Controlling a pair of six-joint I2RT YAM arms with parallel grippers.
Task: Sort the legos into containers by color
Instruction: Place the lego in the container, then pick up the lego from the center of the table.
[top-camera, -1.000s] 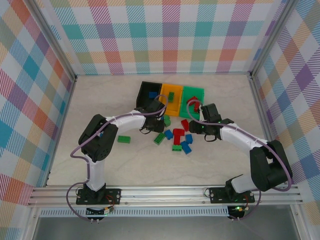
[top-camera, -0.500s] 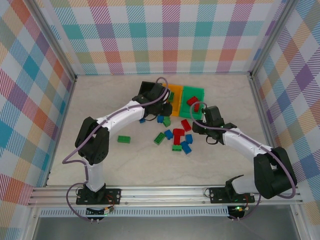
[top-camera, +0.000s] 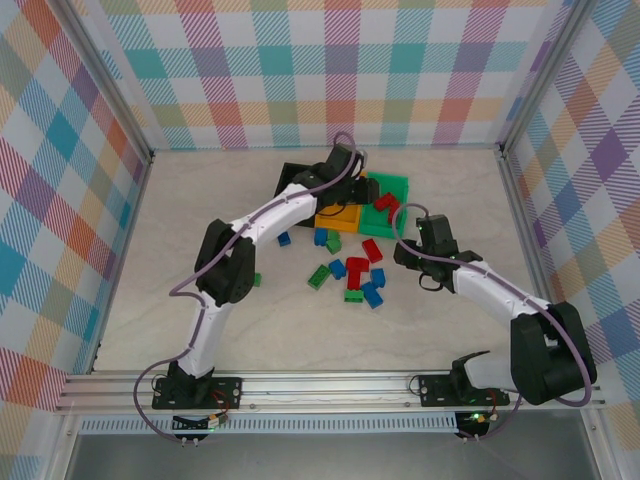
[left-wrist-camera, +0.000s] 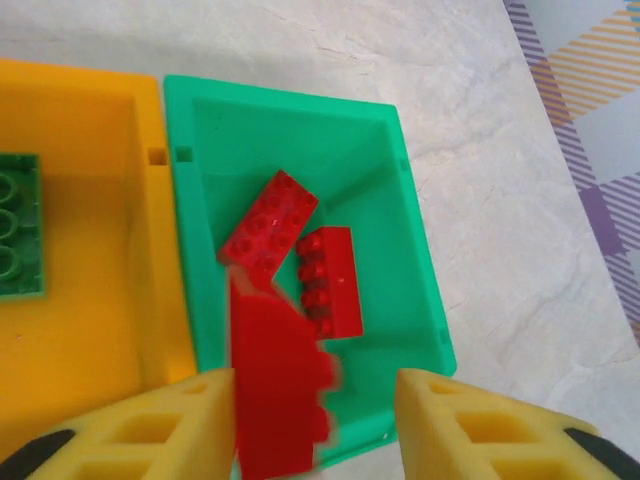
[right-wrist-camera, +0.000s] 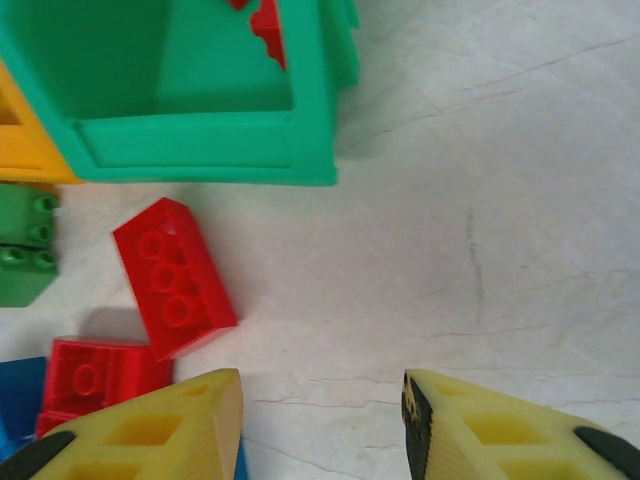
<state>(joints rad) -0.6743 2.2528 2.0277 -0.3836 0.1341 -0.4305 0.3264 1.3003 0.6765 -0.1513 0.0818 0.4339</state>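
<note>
- A blurred red brick (left-wrist-camera: 275, 400) sits between the fingers of the left pincer (left-wrist-camera: 315, 395), with its long axis pointing away from the wrist. The jaws are wide apart, with the brick beside the left finger and clear of the right one.
- Just beyond the fingertips, the smooth-walled green bin (left-wrist-camera: 415, 250) holds two glossy studded bricks. The slanted red brick (left-wrist-camera: 268, 228) lies diagonally, and the straight red brick (left-wrist-camera: 330, 280) lies lengthwise.
- To the left of that pincer, the orange bin (left-wrist-camera: 100, 300) holds a green brick (left-wrist-camera: 18, 225), hollow underside up.
- The right pincer (right-wrist-camera: 320, 420) is spread open above the marbled table (right-wrist-camera: 480, 250). A loose red brick (right-wrist-camera: 175, 275) lies askew just past its left finger, its hollow underside showing.
</note>
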